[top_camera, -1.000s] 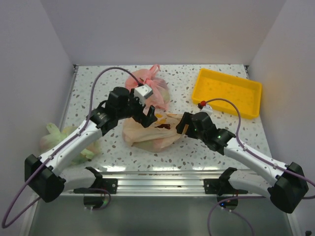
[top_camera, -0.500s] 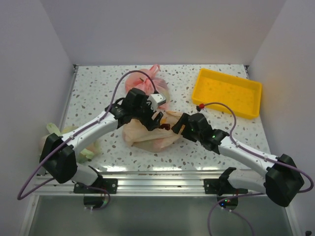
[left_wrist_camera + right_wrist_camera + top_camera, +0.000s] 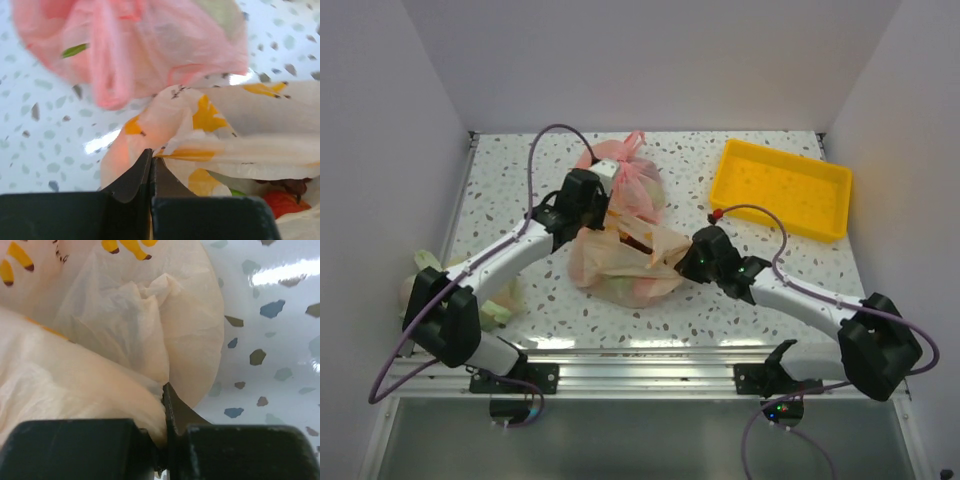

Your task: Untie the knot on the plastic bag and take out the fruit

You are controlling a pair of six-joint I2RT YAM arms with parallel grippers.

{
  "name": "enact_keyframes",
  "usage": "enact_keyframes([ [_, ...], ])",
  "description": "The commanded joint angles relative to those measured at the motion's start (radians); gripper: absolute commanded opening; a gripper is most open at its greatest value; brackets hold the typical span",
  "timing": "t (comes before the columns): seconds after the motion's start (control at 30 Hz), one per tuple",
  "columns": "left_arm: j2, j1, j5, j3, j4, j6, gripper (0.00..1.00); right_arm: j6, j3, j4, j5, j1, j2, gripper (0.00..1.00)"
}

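At mid-table, just near of the pink bag (image 3: 632,182), the peach-orange plastic bag (image 3: 612,268) stretches between left gripper (image 3: 151,164) and right gripper (image 3: 165,390), both pinching its film; its knot seems undone, with the fruit (image 3: 280,202) still inside.

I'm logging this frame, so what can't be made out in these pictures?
Top view: the left gripper and right gripper cover the ends of the plastic bag, hiding the knot.
Left wrist: the pink bag is blurred; a red fruit is mostly hidden by film.
Right wrist: bag film hides any fruit.
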Motion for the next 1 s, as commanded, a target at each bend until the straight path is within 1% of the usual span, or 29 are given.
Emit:
enact_keyframes([
  [0.0, -0.097, 0.139, -0.212, -0.005, 0.013, -0.170, 0.00, -0.152, 0.113, -0.085, 0.081, -0.035, 0.021, 0.00],
  [0.03, -0.131, 0.179, -0.218, -0.017, 0.007, -0.181, 0.00, -0.224, 0.133, -0.103, 0.089, -0.052, 0.048, 0.00],
  [0.07, -0.146, 0.190, -0.224, -0.025, -0.002, -0.193, 0.00, -0.258, 0.177, -0.112, 0.089, -0.093, 0.065, 0.00],
  [0.13, -0.185, 0.204, -0.224, -0.034, -0.028, -0.198, 0.00, -0.343, 0.236, -0.137, 0.069, -0.138, 0.133, 0.00],
  [0.17, -0.192, 0.204, -0.204, -0.034, -0.037, -0.199, 0.00, -0.368, 0.303, -0.142, 0.063, -0.175, 0.163, 0.00],
  [0.23, -0.209, 0.204, -0.164, -0.040, -0.065, -0.210, 0.00, -0.429, 0.381, -0.171, 0.052, -0.193, 0.219, 0.00],
  [0.27, -0.231, 0.204, -0.144, -0.045, -0.068, -0.222, 0.00, -0.445, 0.461, -0.181, 0.044, -0.201, 0.277, 0.00],
  [0.3, -0.243, 0.204, -0.106, -0.053, -0.070, -0.228, 0.00, -0.457, 0.501, -0.195, 0.037, -0.200, 0.300, 0.00],
  [0.33, -0.267, 0.204, -0.086, -0.063, -0.070, -0.237, 0.00, -0.473, 0.538, -0.220, 0.020, -0.201, 0.321, 0.02],
  [0.37, -0.275, 0.204, -0.063, -0.066, -0.071, -0.248, 0.00, -0.473, 0.588, -0.226, -0.023, -0.200, 0.343, 0.07],
  [0.4, -0.281, 0.204, -0.013, -0.066, -0.080, -0.257, 0.00, -0.470, 0.603, -0.228, -0.050, -0.198, 0.345, 0.23],
  [0.47, -0.294, 0.204, 0.065, -0.062, -0.085, -0.288, 0.00, -0.424, 0.595, -0.203, -0.126, -0.194, 0.326, 0.44],
  [0.5, -0.295, 0.204, 0.092, -0.063, -0.083, -0.300, 0.00, -0.399, 0.583, -0.188, -0.164, -0.191, 0.317, 0.61],
  [0.57, -0.298, 0.204, 0.121, -0.065, -0.077, -0.335, 0.00, -0.327, 0.552, -0.162, -0.204, -0.174, 0.296, 0.72],
  [0.6, -0.300, 0.204, 0.177, -0.068, -0.065, -0.345, 0.00, -0.304, 0.540, -0.154, -0.212, -0.164, 0.277, 0.79],
  [0.7, -0.297, 0.202, 0.233, -0.066, -0.045, -0.377, 0.00, -0.229, 0.505, -0.134, -0.204, -0.119, 0.248, 0.89],
  [0.8, -0.297, 0.201, 0.270, -0.063, -0.033, -0.402, 0.00, -0.174, 0.495, -0.132, -0.148, -0.063, 0.219, 0.95],
  [0.9, -0.298, 0.190, 0.275, -0.065, -0.030, -0.417, 0.00, -0.119, 0.497, -0.151, -0.080, -0.014, 0.211, 0.99],
  [0.97, -0.300, 0.185, 0.265, -0.066, -0.028, -0.426, 0.00, -0.085, 0.491, -0.171, -0.052, 0.010, 0.210, 0.99],
])
